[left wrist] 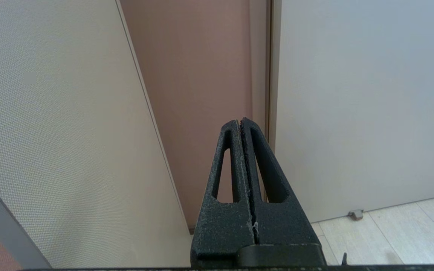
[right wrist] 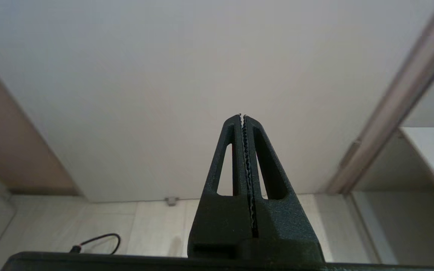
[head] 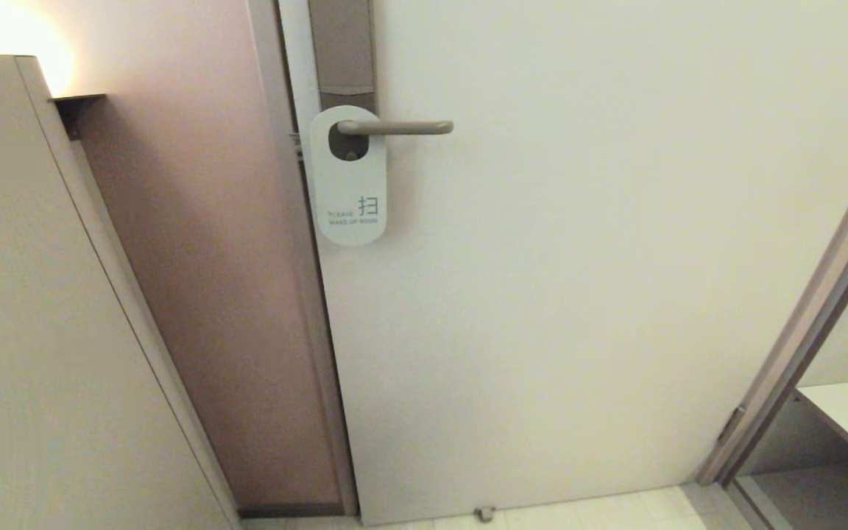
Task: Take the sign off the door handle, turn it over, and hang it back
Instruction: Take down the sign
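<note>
The sign [head: 347,177] is hanging on the door handle [head: 394,127], its oval hole looped over the lever close to the tall backplate [head: 341,48]. Its white side is facing out, with the words "PLEASE MAKE UP ROOM" and a Chinese character printed near its lower end. The card is lying flat against the pale door [head: 578,280], dangling straight down and covering the lower part of the backplate near the door's edge. The lever is sticking out level to the right of the sign.

Neither arm is showing in the head view. In the left wrist view, the left gripper [left wrist: 240,121] is pointing toward the strip of pinkish wall [left wrist: 202,75] beside the door frame, low near the floor [left wrist: 382,233], with its fingers [left wrist: 227,150] pressed together and holding nothing. In the right wrist view, the right gripper [right wrist: 242,116] is facing the lower part of the door, its fingers [right wrist: 228,150] likewise closed tight on nothing. A small doorstop [right wrist: 171,201] is sitting at the foot of the door, and a black cable [right wrist: 100,242] is lying looped on the floor tiles. Both grippers are well apart from the sign.
</note>
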### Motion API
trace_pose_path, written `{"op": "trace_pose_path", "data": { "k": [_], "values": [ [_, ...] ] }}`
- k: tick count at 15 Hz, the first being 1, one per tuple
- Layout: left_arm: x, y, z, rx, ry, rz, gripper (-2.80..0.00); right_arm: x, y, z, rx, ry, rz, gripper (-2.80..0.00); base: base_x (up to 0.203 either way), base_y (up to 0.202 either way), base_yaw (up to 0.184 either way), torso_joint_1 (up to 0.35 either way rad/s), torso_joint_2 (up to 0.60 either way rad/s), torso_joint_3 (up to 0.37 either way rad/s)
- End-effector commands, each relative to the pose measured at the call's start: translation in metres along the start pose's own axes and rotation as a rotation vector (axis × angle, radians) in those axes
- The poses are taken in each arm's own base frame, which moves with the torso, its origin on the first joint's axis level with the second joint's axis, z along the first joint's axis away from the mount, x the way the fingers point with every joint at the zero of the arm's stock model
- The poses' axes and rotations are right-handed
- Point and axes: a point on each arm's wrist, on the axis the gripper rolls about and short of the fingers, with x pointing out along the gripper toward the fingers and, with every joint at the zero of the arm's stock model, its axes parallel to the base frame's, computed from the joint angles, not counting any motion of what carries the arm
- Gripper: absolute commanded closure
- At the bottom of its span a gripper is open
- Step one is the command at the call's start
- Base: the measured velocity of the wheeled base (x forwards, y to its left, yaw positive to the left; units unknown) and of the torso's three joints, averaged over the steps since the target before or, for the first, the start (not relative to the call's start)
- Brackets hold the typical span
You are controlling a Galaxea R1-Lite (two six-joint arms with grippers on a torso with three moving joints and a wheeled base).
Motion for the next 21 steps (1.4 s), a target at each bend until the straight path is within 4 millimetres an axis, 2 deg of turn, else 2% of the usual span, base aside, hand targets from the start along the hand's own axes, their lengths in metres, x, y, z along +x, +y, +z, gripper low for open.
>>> {"op": "trace_pose_path", "data": {
  "k": [1, 9, 12, 17, 21],
  "values": [
    [0.0, 0.0, 0.0, 0.0, 0.001, -0.001, 0.0, -0.002, 0.0, -0.034, -0.011, -0.038, -0.007, 0.0, 0.0, 0.0, 0.0, 0.0, 0.0, 0.0],
    [0.0, 0.0, 0.0, 0.0, 0.001, 0.001, 0.0, -0.002, 0.0, -0.042, 0.007, -0.004, 0.005, 0.0, 0.0, 0.0, 0.0, 0.0, 0.0, 0.0],
    [0.0, 0.0, 0.0, 0.0, 0.001, 0.001, 0.0, -0.004, 0.001, -0.042, -0.008, -0.021, 0.083, 0.0, 0.0, 0.0, 0.0, 0.0, 0.0, 0.0],
    [0.0, 0.0, 0.0, 0.0, 0.001, 0.0, 0.0, -0.018, -0.001, -0.05, 0.007, -0.145, 0.044, 0.0, 0.0, 0.0, 0.0, 0.0, 0.0, 0.0],
    [0.0, 0.0, 0.0, 0.0, 0.0, 0.001, 0.0, -0.025, -0.002, -0.061, 0.01, -0.162, 0.008, 0.0, 0.0, 0.0, 0.0, 0.0, 0.0, 0.0]
  ]
}}
